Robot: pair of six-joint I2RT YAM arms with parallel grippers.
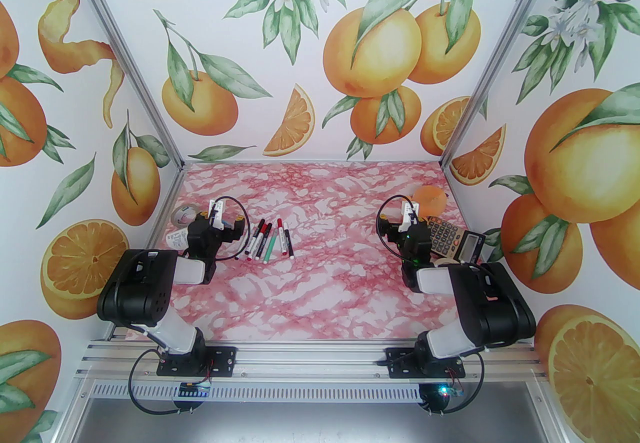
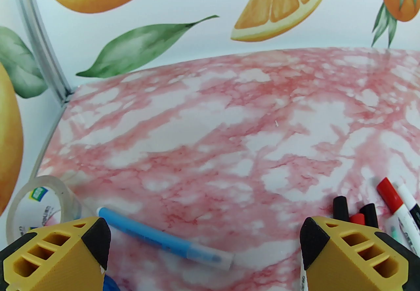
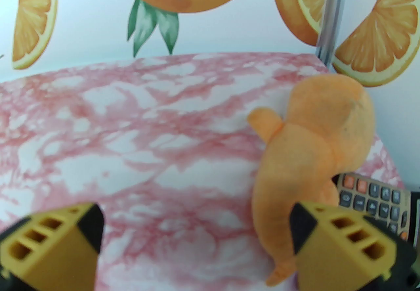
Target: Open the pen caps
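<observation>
Marble table [image 2: 210,138] | pens [image 2: 395,202] just right of left claw [image 2: 205,232] | close together

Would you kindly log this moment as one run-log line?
left gripper: open, blue pen lying ahead | right gripper: open, near orange plush | pens: grouped on table, none held | red cap: on its pen

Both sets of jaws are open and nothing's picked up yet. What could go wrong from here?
1. The pens lie fanned close together, so the jaws may pinch two or scatter the neighbours.
2. The blue pen lies close to the tape roll; a low left approach could nudge the roll.
3. The right arm sits beside the plush toy and calculator; swinging over might sweep them.
</observation>
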